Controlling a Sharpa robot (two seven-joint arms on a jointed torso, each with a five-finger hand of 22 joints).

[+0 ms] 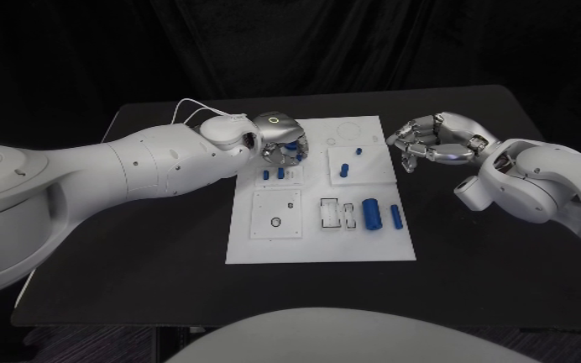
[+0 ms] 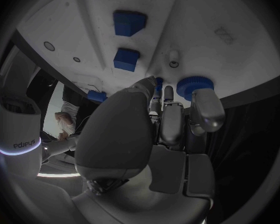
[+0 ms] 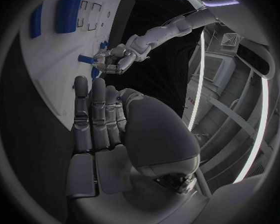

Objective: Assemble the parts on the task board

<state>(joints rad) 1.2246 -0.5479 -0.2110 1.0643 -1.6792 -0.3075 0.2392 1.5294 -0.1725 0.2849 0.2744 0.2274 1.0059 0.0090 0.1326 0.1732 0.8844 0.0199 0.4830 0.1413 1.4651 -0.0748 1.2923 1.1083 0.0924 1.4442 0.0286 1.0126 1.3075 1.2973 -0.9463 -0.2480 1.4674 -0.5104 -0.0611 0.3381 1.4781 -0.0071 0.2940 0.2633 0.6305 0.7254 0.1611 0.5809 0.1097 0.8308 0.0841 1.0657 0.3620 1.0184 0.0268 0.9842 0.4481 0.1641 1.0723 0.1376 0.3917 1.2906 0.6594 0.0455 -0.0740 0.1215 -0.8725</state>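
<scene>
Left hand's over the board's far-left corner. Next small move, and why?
Probably keep the left hand closed on the small blue part at its fingertips. It hovers low over the task board, apparently holding a small blue part between thumb and fingertip; the right hand waits beside the board.

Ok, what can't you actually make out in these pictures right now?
- Head view: the left hand covers the far left corner of the white board, so whatever its fingers touch there is hidden.
- Left wrist view: the palm blocks the fingertips by the round blue part; contact unclear.
- Head view: the two small blue pieces under the left hand are too small to identify.
</scene>
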